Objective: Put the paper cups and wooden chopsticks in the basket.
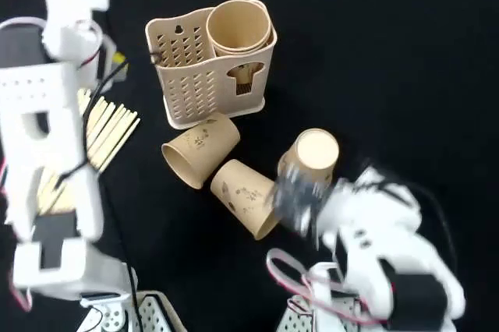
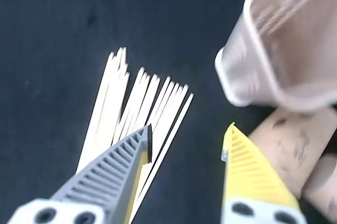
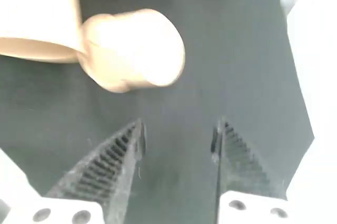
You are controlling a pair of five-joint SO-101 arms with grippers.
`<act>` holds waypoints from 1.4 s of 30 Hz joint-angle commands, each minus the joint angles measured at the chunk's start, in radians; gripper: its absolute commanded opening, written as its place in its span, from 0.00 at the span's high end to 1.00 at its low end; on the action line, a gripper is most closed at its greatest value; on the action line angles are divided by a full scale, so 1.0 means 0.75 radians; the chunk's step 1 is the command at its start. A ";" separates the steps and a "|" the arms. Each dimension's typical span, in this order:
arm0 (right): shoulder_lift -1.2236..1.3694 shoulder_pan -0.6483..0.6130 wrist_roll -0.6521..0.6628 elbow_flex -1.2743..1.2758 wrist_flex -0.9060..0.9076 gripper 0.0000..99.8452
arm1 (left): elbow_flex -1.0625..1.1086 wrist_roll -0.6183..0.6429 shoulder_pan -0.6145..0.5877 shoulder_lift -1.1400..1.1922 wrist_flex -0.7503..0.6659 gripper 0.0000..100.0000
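Observation:
The beige slotted basket (image 1: 204,75) stands at the back with nested paper cups (image 1: 238,26) inside it. Two paper cups (image 1: 201,149) (image 1: 245,196) lie on their sides in front of it, and a third (image 1: 313,154) stands upside down beside them. Wooden chopsticks (image 1: 109,133) lie fanned out at the left. My left gripper (image 2: 188,129) is open above the chopsticks (image 2: 137,108), with the basket (image 2: 284,50) and a lying cup (image 2: 295,148) off to one side. My right gripper (image 3: 179,126) is open, empty, just short of the upside-down cup (image 3: 134,50).
The black cloth (image 1: 390,75) covers the table, with open room at the back right. The left arm's white body (image 1: 47,153) overhangs part of the chopsticks. The right arm (image 1: 382,254) stands at the front right, close to the cups.

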 commanded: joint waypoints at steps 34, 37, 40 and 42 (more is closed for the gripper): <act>-0.075 -0.632 -0.031 0.991 -0.757 0.97 | 2.468 -0.336 -0.097 -1.477 -1.293 0.76; -0.077 -0.536 -0.031 0.989 -0.796 0.99 | 2.575 -0.336 -0.060 -1.477 -1.381 0.76; -0.079 -0.438 -0.041 0.938 -0.790 0.99 | 2.611 -0.297 -0.044 -1.477 -1.403 0.76; -0.079 -0.393 -0.106 0.881 -0.769 0.99 | 2.611 -0.227 -0.044 -1.469 -1.399 0.76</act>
